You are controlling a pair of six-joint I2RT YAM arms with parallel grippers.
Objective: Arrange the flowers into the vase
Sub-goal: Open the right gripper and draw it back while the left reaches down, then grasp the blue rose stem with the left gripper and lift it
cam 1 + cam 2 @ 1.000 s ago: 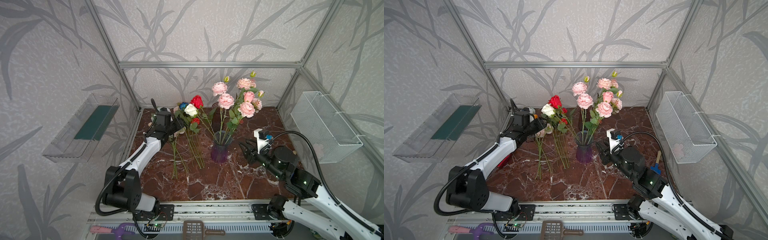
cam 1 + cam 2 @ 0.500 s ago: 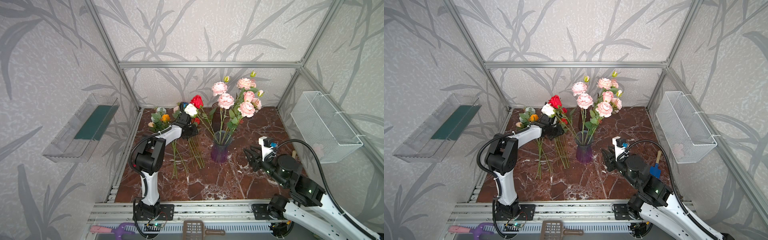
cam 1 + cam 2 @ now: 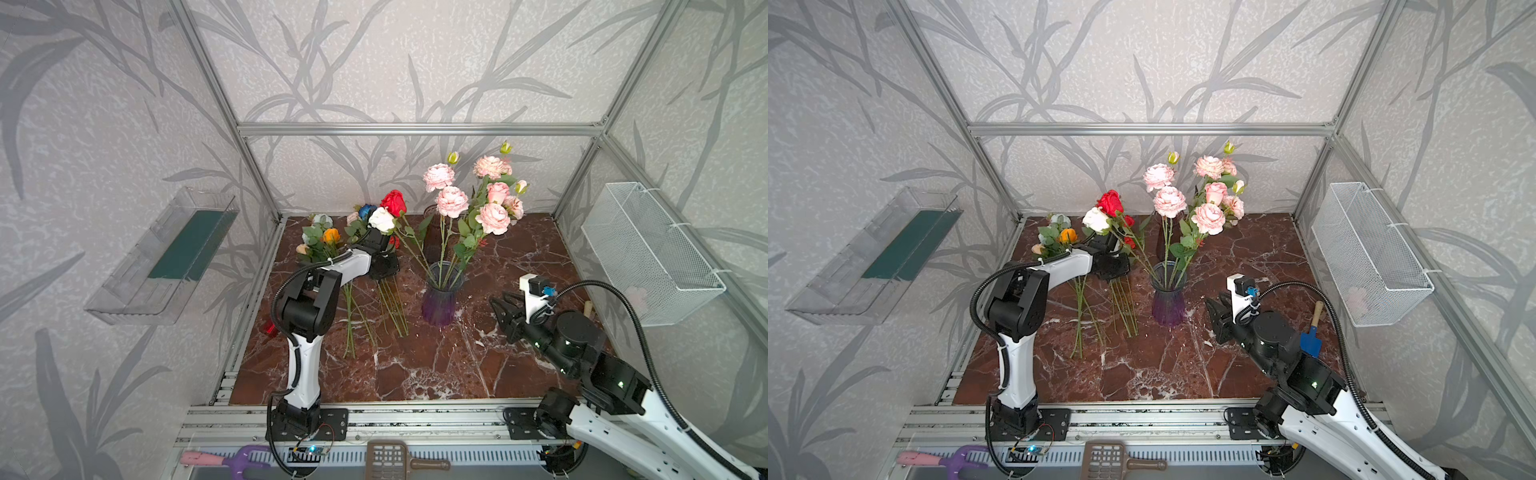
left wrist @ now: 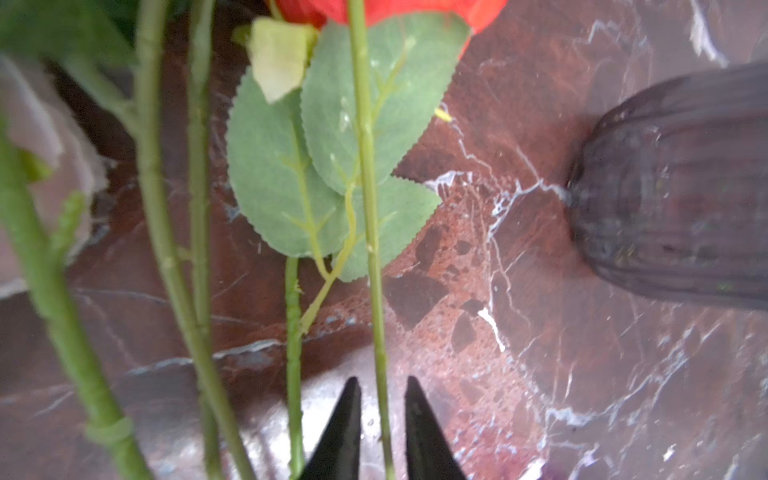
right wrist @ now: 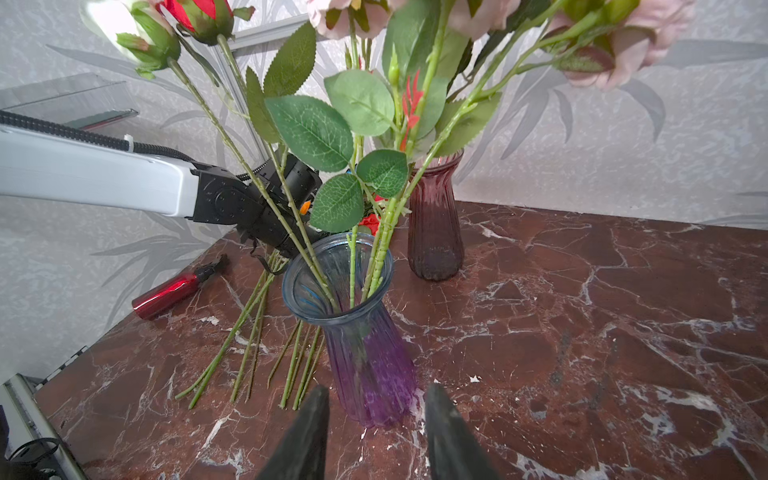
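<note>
Left tool [image 4: 381,381] narrowed — astride red rose's green stem [image 4: 365,145].

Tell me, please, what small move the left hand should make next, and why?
Probably close the left hand fully on the green stem before lifting. In the left wrist view its jaws straddle that stem, which runs up toward a red bloom, with a slim gap on each side, so the grip looks unfinished.

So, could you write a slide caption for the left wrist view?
Left fingers flank one thin green stem over the marble tabletop, red bloom and dark vase nearby.
</note>
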